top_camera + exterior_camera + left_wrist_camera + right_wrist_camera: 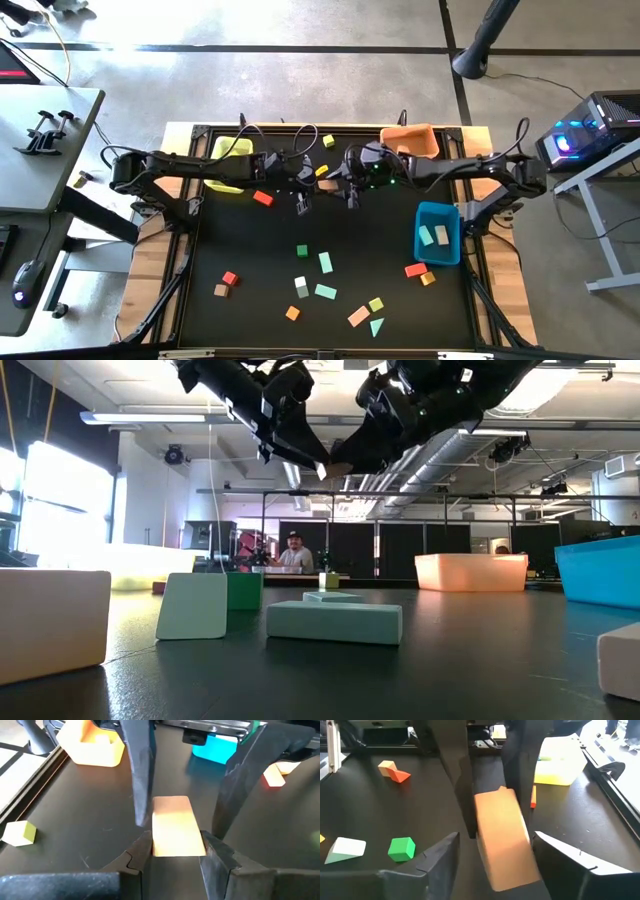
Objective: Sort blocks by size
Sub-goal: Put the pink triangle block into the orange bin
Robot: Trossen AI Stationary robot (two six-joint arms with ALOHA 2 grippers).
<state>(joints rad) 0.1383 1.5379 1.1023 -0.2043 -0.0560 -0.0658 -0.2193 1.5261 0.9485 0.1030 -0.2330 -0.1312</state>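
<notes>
Both pincers meet around one tan block (176, 827).

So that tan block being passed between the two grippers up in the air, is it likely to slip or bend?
Probably stiff: the tan block keeps flat faces and straight edges while clamped in the left gripper. Its smooth sides could slide a little, though the flat faces give the fingers good contact. With the right gripper open around it, it hangs on the left grip alone, so a knock might tilt it.
</notes>
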